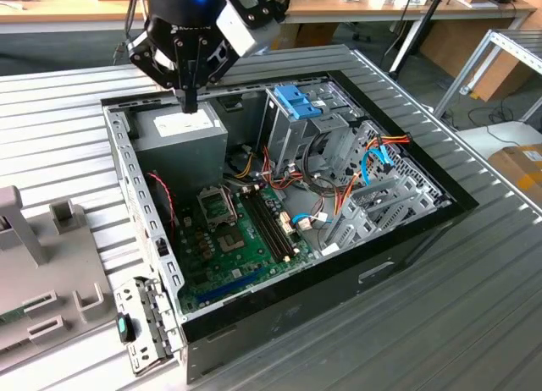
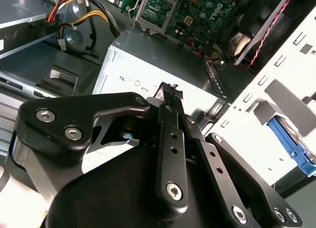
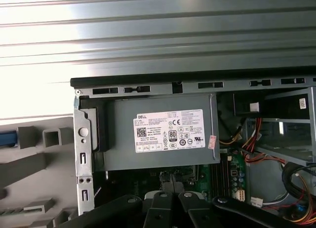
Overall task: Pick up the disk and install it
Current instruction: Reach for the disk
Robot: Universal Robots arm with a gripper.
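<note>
My jaws, closed on nothing, point straight down just above the power supply (image 1: pixel 182 133), upper left of the exterior view, near the case (image 1: pixel 127 175) edge. The disk (image 2: pixel 290 140) lies in the grey holder (image 1: pixel 38 272) outside that wall.

In the second wrist view, the frame edge is cropping the disk (image 2: pixel 292 148), leaving part of a blue rail showing. The end effector (image 2: pixel 170 89) is covering much of the power supply (image 2: pixel 163 62) and its label. In the first wrist view, the end effector linkage is running out of frame. In the exterior view, the picture's left edge is cutting off the gray fixture (image 1: pixel 51 264) lying on the table (image 1: pixel 474 323).
</note>
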